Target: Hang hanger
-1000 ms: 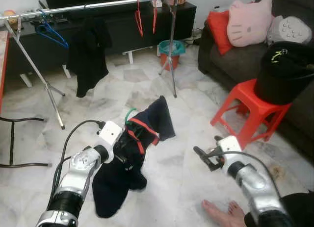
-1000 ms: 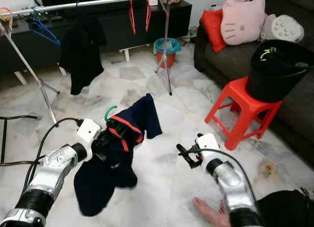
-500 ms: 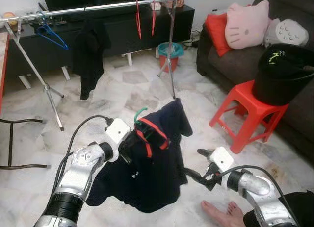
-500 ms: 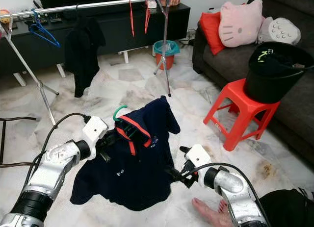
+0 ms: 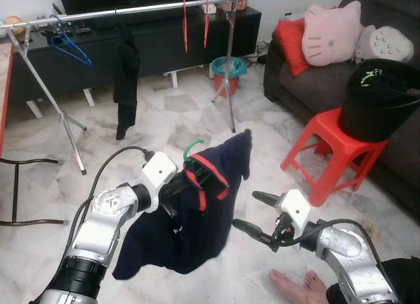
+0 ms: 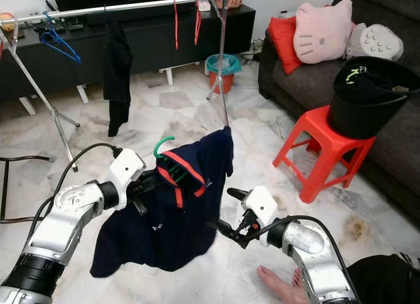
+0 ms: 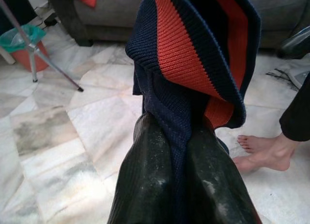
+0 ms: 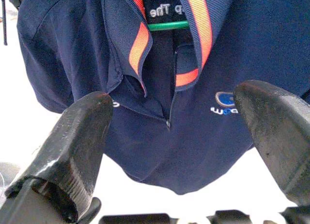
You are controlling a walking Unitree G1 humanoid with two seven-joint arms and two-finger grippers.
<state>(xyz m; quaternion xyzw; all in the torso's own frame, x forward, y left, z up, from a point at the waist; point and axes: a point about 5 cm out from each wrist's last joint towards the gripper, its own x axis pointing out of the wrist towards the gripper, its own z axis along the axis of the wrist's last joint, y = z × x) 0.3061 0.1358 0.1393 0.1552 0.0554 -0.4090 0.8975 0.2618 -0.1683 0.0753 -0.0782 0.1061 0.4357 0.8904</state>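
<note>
A navy polo shirt (image 5: 190, 228) with orange-red collar trim hangs on a green hanger whose hook (image 5: 192, 146) sticks up above the collar. My left gripper (image 7: 177, 137) is shut on the shirt's collar and holds it off the floor. Just right of the shirt's lower edge, my right gripper (image 5: 249, 212) is open, its fingers (image 8: 77, 137) spread wide and facing the shirt's front without touching it. The silver clothes rail (image 5: 118, 12) runs across the back on a tripod stand, well beyond both grippers.
On the rail hang a black garment (image 5: 126, 74), a blue hanger (image 5: 69, 44) and red hangers (image 5: 186, 25). A red stool (image 5: 328, 150) carries a black bucket (image 5: 380, 97) beside the sofa at right. A person's bare foot (image 5: 295, 281) rests near my right arm.
The shirt has risen and still hangs from my left gripper. My right gripper has come in toward the shirt and spread its fingers wider.
</note>
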